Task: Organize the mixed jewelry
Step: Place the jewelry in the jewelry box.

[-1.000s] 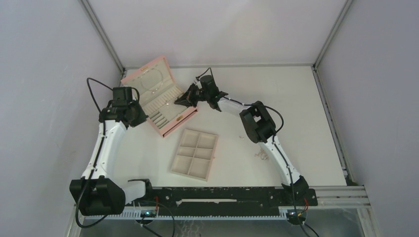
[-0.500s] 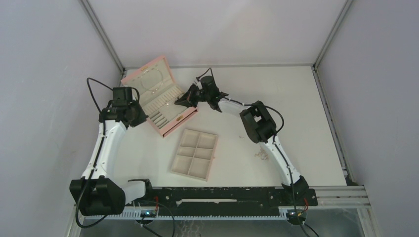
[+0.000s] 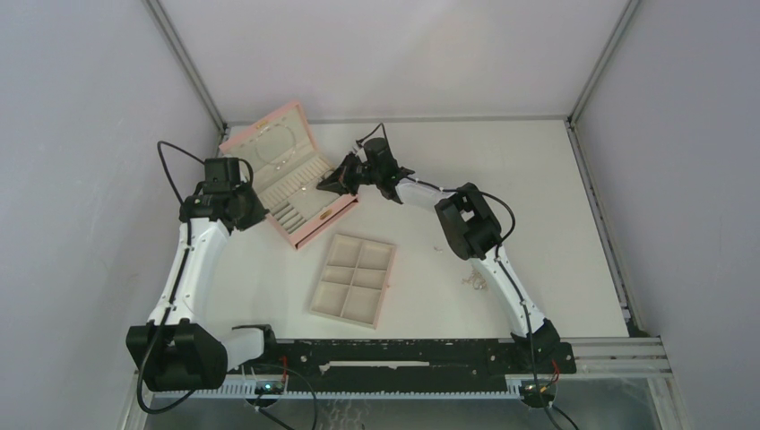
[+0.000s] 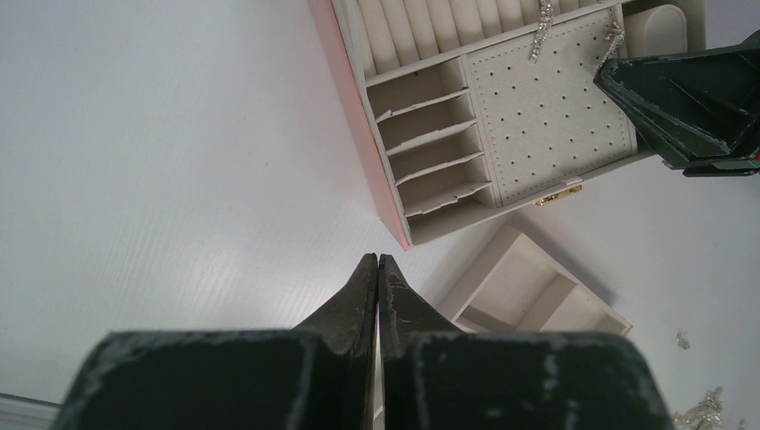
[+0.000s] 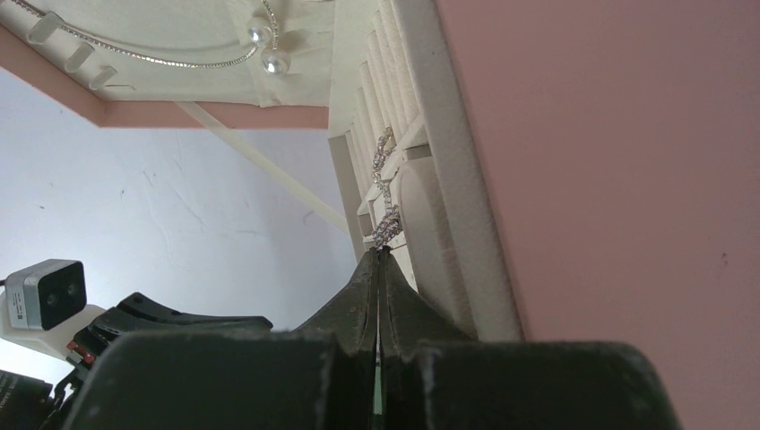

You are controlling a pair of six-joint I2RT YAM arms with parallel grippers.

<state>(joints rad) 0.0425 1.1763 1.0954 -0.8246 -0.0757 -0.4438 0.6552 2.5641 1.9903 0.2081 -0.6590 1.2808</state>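
The pink box [image 3: 289,173] lies open. My right gripper [image 5: 380,253] is shut, and its tips pinch the end of a sparkling silver strand [image 5: 386,193] that lies over the box's ring rolls. It shows over the box in the top view [image 3: 326,184], and its dark fingers [image 4: 690,94] show in the left wrist view. A second sparkling strand [image 4: 542,38] lies on the box's perforated pad. My left gripper [image 4: 377,261] is shut and empty above the table beside the box's near corner. Loose silver pieces [image 3: 472,281] lie on the table right of the beige tray [image 3: 354,279].
A thin necklace with two pearls [image 5: 266,47] hangs in the box lid. The tray [image 4: 529,288] lies just beyond my left fingertips. More loose silver pieces [image 4: 704,410] lie at the lower right of the left wrist view. The enclosure walls stand close on the left.
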